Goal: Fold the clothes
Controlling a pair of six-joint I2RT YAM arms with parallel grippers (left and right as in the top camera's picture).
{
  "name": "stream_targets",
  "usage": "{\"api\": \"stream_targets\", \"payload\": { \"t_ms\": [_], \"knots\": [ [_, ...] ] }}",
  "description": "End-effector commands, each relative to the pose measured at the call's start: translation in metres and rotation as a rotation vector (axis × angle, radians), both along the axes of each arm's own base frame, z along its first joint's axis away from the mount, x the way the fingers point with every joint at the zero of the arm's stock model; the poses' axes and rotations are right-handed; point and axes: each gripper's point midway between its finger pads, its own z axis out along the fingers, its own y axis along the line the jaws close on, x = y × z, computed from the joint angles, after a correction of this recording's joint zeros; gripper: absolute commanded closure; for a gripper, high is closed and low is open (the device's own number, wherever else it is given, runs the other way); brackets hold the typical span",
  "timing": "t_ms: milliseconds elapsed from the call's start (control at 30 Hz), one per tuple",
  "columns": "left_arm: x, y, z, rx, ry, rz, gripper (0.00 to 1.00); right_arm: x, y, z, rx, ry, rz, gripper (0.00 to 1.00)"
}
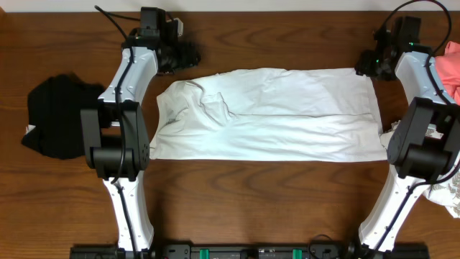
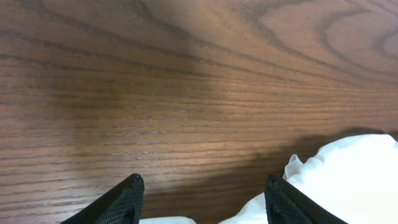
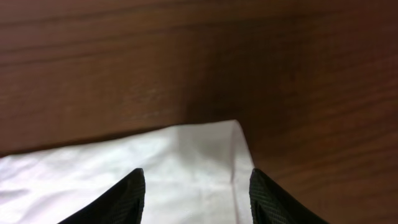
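Observation:
A white T-shirt (image 1: 266, 115) lies folded into a wide band across the middle of the wooden table; no print shows. My left gripper (image 1: 188, 54) is open and empty above the table just beyond the shirt's far left corner. In the left wrist view the open jaws (image 2: 202, 186) frame bare wood with white cloth (image 2: 348, 174) at lower right. My right gripper (image 1: 364, 66) is open at the shirt's far right corner. In the right wrist view the jaws (image 3: 196, 177) straddle the white hem corner (image 3: 205, 149) without closing on it.
A black garment (image 1: 57, 115) lies bunched at the left edge. A pink garment (image 1: 449, 68) sits at the far right, with a patterned white one (image 1: 445, 191) below it. Both arm bases stand at the near edge.

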Motion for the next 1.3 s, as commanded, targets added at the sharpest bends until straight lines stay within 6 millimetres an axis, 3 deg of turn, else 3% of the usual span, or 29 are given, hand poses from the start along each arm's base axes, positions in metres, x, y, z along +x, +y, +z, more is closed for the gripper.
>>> {"api": "stream_targets", "payload": {
  "t_ms": [0, 200, 367, 467, 533, 633, 1033, 1267],
  "knots": [
    [0.004, 0.002, -0.007, 0.006, 0.004, -0.002, 0.37, 0.002, -0.001, -0.021, 0.011, 0.027, 0.007, 0.48],
    [0.004, 0.002, -0.007, 0.006, 0.004, -0.003, 0.37, 0.0, 0.0, -0.044, 0.018, 0.057, 0.007, 0.48],
    [0.003, 0.002, -0.007, 0.007, 0.006, -0.003, 0.37, 0.0, 0.003, -0.047, 0.032, 0.059, 0.015, 0.55],
    [0.003, 0.002, -0.007, 0.007, 0.007, -0.003, 0.37, -0.001, 0.003, -0.047, 0.033, 0.065, 0.014, 0.7],
    [0.002, 0.002, -0.008, 0.007, 0.01, -0.003, 0.37, -0.004, 0.004, -0.048, 0.036, 0.075, 0.013, 0.86],
    [-0.001, 0.003, -0.01, 0.011, 0.027, -0.001, 0.37, -0.006, 0.004, -0.049, 0.038, 0.086, 0.013, 0.97],
    [-0.007, 0.003, -0.015, 0.012, 0.053, -0.001, 0.37, -0.008, 0.003, -0.042, 0.038, 0.088, 0.011, 0.85],
    [-0.008, 0.003, -0.015, 0.013, 0.056, -0.001, 0.37, 0.001, -0.003, -0.01, 0.0, 0.028, 0.001, 0.82]
  ]
}}
